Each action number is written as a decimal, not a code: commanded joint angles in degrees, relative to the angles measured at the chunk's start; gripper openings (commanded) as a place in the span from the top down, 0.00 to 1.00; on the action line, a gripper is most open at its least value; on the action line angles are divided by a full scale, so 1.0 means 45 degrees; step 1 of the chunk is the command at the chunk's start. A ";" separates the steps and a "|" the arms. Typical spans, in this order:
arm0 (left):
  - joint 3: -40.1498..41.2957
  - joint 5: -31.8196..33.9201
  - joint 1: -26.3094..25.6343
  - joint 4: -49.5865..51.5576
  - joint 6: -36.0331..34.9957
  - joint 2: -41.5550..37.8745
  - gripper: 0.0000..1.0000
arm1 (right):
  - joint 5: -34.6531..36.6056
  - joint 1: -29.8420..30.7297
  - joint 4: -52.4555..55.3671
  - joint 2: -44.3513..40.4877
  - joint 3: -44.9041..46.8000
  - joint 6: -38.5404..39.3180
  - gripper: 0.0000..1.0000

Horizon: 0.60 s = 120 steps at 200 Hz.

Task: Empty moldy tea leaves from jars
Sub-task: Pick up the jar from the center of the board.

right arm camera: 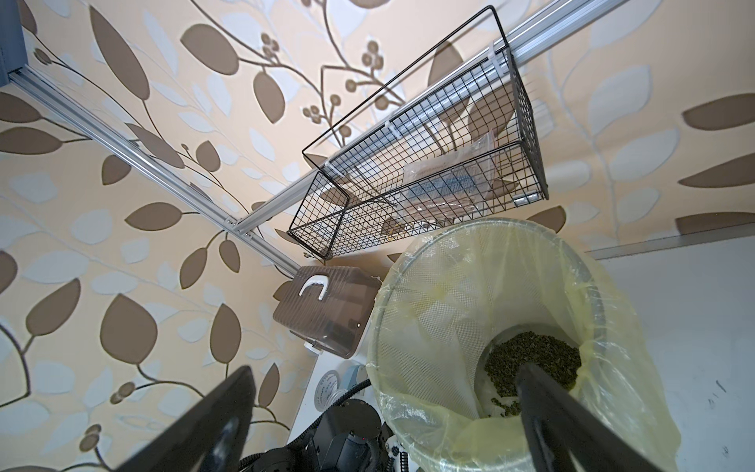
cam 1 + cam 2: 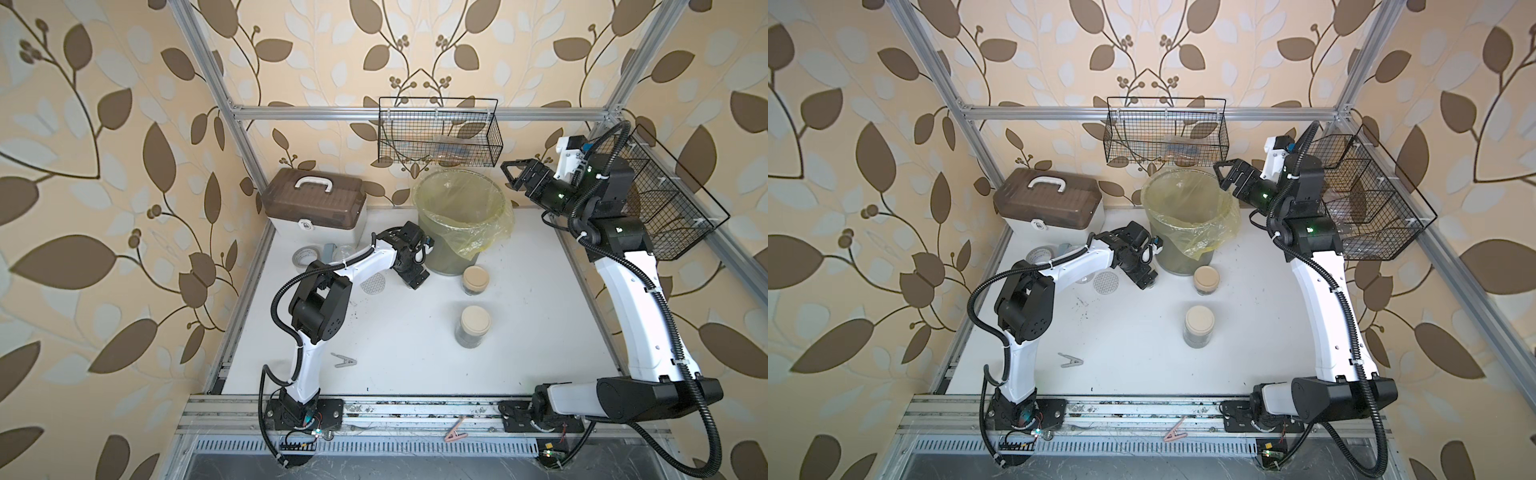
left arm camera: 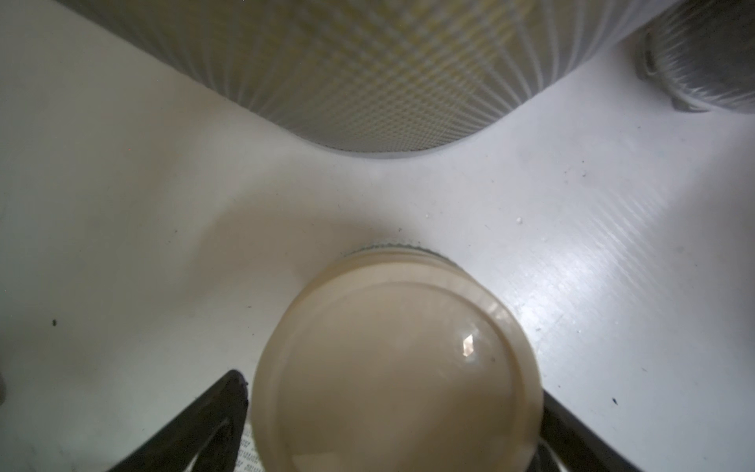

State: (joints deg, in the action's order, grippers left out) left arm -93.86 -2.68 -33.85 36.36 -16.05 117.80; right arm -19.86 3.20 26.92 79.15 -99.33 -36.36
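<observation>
Left wrist view: a beige-lidded jar (image 3: pixel 398 367) stands on the white bench (image 3: pixel 122 204), close by the mesh wall of the grey bin (image 3: pixel 367 81).
Left fingers (image 3: pixel 220 392): low over the bench, spread to full width, one on each side of that jar's lid; no squeeze on it shows.
Right fingers (image 1: pixel 212 400): raised over the bin's rim, wide apart, holding nothing.
Tea leaves (image 1: pixel 531 359): a dark green heap at the bottom of the yellow liner (image 1: pixel 449 286) inside the bin.
Other jars: in both top views a near jar (image 2: pixel 473 328) and a far jar (image 2: pixel 476 281) stand lidded on the bench with dark contents, the far one just beside the bin.
Loose lid: a silver dotted lid (image 2: pixel 373 286) lies flat beside the left arm.
</observation>
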 commanded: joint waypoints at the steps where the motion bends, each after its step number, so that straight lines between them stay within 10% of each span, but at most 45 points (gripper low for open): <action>1: -0.0404 -0.0197 -0.0160 -0.0562 0.0116 0.0114 0.01 | 0.0144 -0.0033 0.0129 0.0124 -0.0514 0.0111 0.00; 120: 0.0671 -0.1424 -0.0068 -0.0349 0.0962 -0.0454 0.26 | -0.0607 0.0049 0.0344 0.0383 -0.0545 0.0653 0.01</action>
State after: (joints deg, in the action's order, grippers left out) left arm -92.90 -6.02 -33.82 33.47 -13.21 118.41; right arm -20.23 3.20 27.33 79.81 -100.42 -35.70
